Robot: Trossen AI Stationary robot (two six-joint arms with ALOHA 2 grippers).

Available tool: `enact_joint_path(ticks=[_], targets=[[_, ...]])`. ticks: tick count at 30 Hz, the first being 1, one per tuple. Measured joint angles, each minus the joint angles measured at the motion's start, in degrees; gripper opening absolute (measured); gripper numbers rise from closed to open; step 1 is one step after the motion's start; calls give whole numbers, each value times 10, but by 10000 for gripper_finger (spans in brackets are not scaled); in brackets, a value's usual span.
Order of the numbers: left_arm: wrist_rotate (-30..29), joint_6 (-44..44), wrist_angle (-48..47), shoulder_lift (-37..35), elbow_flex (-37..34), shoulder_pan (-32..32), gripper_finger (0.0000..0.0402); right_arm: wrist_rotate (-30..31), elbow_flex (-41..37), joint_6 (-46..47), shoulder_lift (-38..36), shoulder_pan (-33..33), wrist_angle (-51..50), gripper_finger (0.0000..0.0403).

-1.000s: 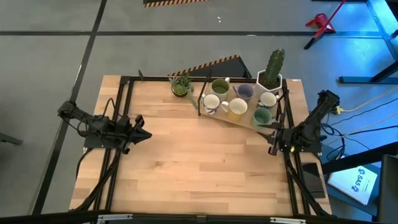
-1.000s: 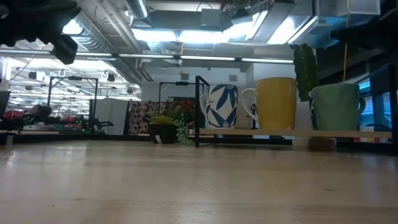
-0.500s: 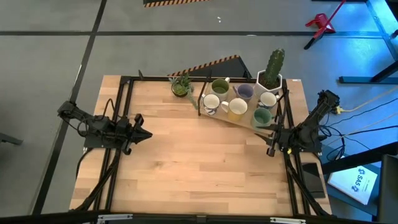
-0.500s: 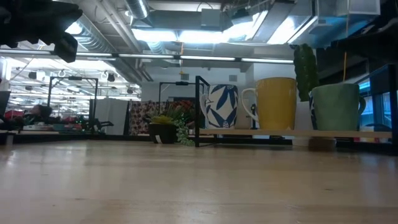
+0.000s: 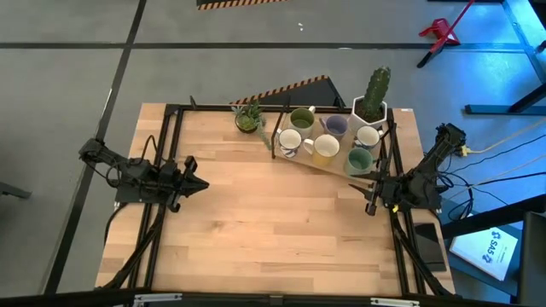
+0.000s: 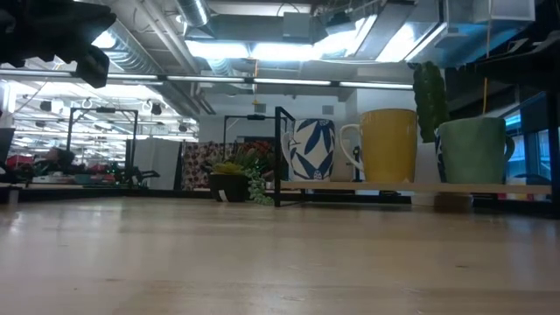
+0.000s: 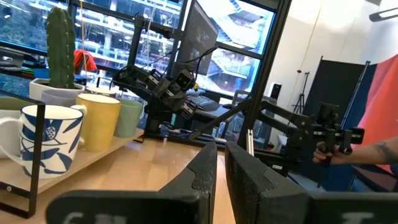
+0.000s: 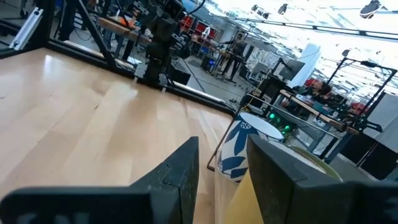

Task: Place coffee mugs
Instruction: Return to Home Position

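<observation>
Six mugs [image 5: 328,139] on the shelf [image 6: 350,185], arms off them.
Left claw [image 5: 200,183] pinched closed over desk [image 5: 273,222] left side; right claw [image 5: 368,194] parted, near teal mug [image 5: 359,159].

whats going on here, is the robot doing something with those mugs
Nothing is being handled. The shelf at the far right of the table holds two rows of three: olive mug, lavender mug and white mug behind; patterned mug, yellow mug and teal mug in front. The left gripper sits at the table's left side, the right gripper just short of the teal mug; neither holds anything. A cactus and a leafy plant stand by the shelf.
</observation>
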Motion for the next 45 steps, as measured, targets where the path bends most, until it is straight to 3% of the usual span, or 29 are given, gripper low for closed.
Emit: enact_joint_path(ticks=[19, 45], targets=[[0, 0, 0, 0, 0, 0, 27, -13, 0, -1, 0, 0, -69, 122], [-1, 0, 0, 0, 0, 0, 27, -13, 0, -1, 0, 0, -71, 122]])
